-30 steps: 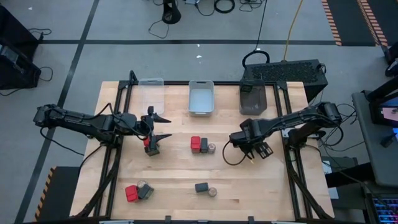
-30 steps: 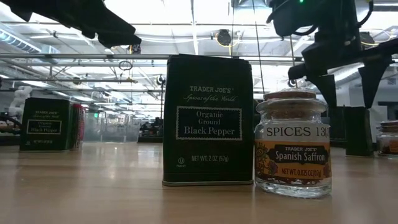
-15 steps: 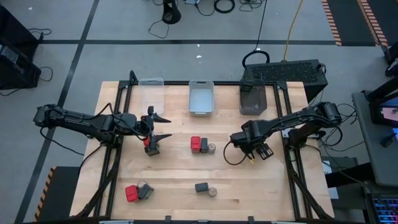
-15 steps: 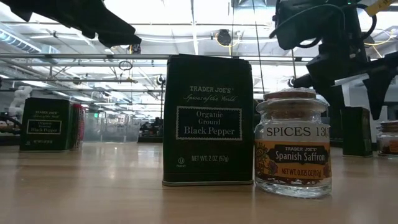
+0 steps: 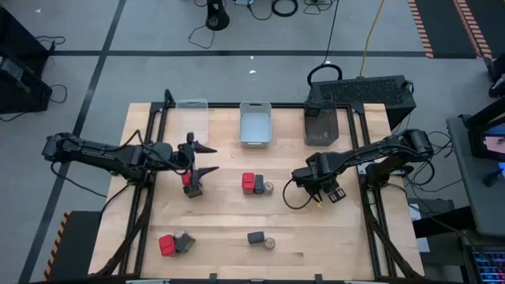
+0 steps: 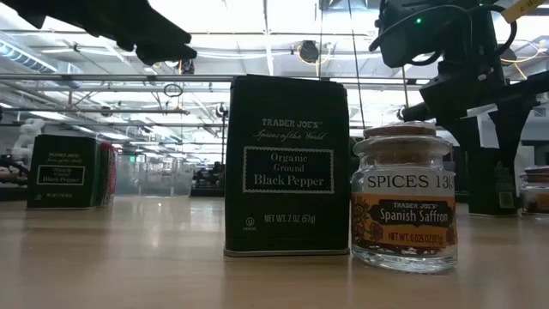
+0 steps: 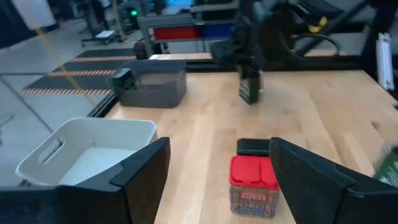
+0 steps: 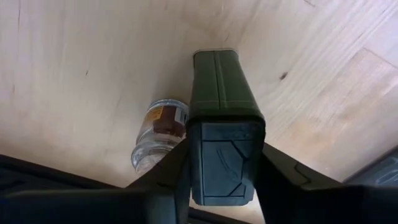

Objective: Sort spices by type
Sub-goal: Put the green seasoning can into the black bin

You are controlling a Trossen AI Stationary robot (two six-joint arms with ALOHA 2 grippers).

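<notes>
A: Right gripper (image 8: 221, 163), state?

B: Clamped on a dark green tin (image 8: 219, 87), fingers on either side. In the high view it sits at the table's right side, right gripper (image 5: 317, 186) near the wooden table (image 5: 221, 213) edge. A small jar (image 8: 160, 129) lies just beside the tin.

A: Left gripper?

B: Left gripper (image 5: 197, 160) spread wide, holding nothing, over a red-lidded box (image 7: 252, 185) left of centre. A dark tin (image 7: 254, 147) is just in front of that box.

A: Other spices?

B: Centre cluster: red box (image 5: 248, 182), grey tin, jar, touching or nearly so. Front left, a red box (image 5: 166, 245) with a grey one. Front centre, black pepper tin (image 6: 286, 167) beside saffron jar (image 6: 404, 198).

A: Bins?

B: Three along the far edge; the white bin (image 5: 255, 124) is in the middle. Contents hard to make out.
</notes>
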